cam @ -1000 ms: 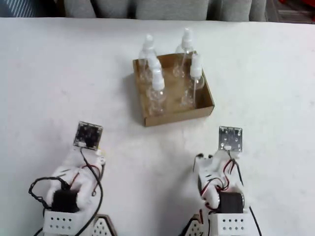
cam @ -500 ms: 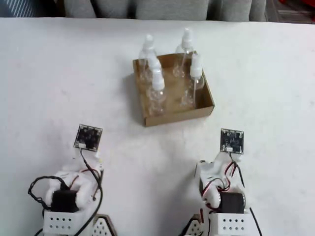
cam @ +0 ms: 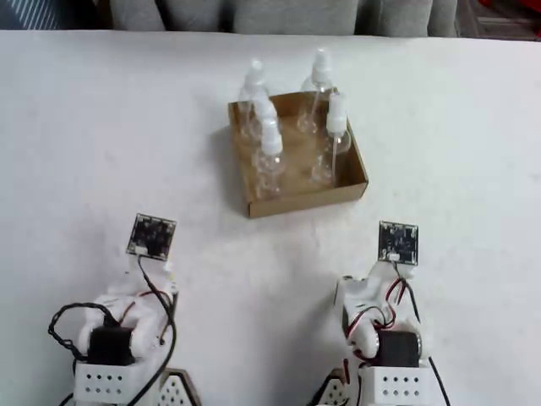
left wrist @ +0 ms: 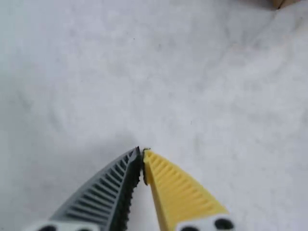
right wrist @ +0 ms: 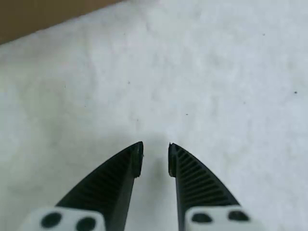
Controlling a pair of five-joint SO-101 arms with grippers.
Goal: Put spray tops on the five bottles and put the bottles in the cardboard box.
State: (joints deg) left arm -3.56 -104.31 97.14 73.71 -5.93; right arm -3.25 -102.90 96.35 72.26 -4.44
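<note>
A white table [cam: 101, 127] runs to grey seats [cam: 279, 15] at its far edge. The cardboard box [cam: 292, 201], with five spray-topped bottles [cam: 270, 161] upright, sits well beyond both grippers. The left gripper [left wrist: 143, 153] has its jaws pressed together, empty; the right gripper [right wrist: 155, 159] has its jaws slightly parted, empty.

left arm [cam: 118, 330] and right arm [cam: 382, 334]: white shells, black motors [cam: 110, 345], red and black cables [cam: 63, 326], square boards [cam: 152, 234]. left gripper [left wrist: 143, 153] has one grey, one yellow ribbed finger [left wrist: 178, 192]; right gripper [right wrist: 155, 155] two black.
</note>
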